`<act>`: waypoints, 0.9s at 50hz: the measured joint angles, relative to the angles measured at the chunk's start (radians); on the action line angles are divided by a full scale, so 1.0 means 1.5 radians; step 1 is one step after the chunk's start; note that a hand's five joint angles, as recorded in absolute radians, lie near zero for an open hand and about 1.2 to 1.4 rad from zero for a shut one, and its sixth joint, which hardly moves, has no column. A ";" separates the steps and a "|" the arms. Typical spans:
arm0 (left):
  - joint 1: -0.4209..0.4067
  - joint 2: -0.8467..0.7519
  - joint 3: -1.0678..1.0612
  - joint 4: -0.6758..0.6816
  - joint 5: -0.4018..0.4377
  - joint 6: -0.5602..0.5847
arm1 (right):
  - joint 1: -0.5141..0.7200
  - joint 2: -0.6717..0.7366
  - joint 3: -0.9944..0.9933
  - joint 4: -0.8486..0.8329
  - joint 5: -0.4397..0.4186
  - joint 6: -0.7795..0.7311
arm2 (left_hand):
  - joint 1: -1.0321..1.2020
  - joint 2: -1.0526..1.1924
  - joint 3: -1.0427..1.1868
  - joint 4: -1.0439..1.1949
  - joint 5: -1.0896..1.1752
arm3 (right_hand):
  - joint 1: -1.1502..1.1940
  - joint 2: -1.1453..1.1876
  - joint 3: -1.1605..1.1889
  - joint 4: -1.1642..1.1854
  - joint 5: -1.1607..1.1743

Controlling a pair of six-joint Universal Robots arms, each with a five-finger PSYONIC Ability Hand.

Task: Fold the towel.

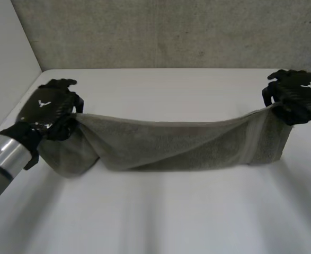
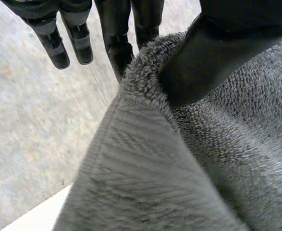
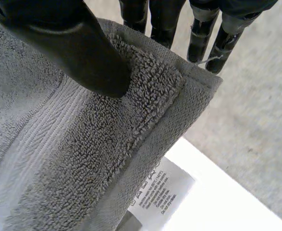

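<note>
A grey towel (image 1: 171,143) hangs stretched between my two hands above the white table, sagging in the middle, its lower fold resting on the table. My left hand (image 1: 52,106) holds the towel's left end; in the left wrist view its thumb (image 2: 213,57) presses the towel (image 2: 179,173) against the fingers (image 2: 119,43). My right hand (image 1: 298,95) holds the right end; in the right wrist view its thumb (image 3: 73,43) pinches the towel's corner (image 3: 145,91) against the fingers (image 3: 160,19). A white care label (image 3: 160,192) hangs below that corner.
The white table (image 1: 160,211) runs wide in front of the towel. A grey wall (image 1: 171,32) stands behind the table's far edge, and a white wall at the left.
</note>
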 measured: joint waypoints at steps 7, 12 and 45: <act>-0.034 -0.200 0.157 -0.039 -0.002 0.089 | 0.052 0.160 -0.132 0.058 0.094 -0.082 | 0.000 0.000 0.000 0.000 0.000 | 0.000 0.000 0.000 0.000 0.000; -0.046 -0.307 0.270 -0.092 -0.006 0.133 | 0.076 0.240 -0.202 0.078 0.139 -0.120 | 0.000 0.000 0.000 0.000 0.000 | 0.000 0.000 0.000 0.000 0.000; -0.057 -0.516 0.489 -0.091 -0.019 0.154 | 0.144 0.427 -0.357 -0.001 0.240 -0.120 | -0.542 -0.570 0.000 0.000 -0.570 | -0.030 -0.023 0.000 0.000 -0.025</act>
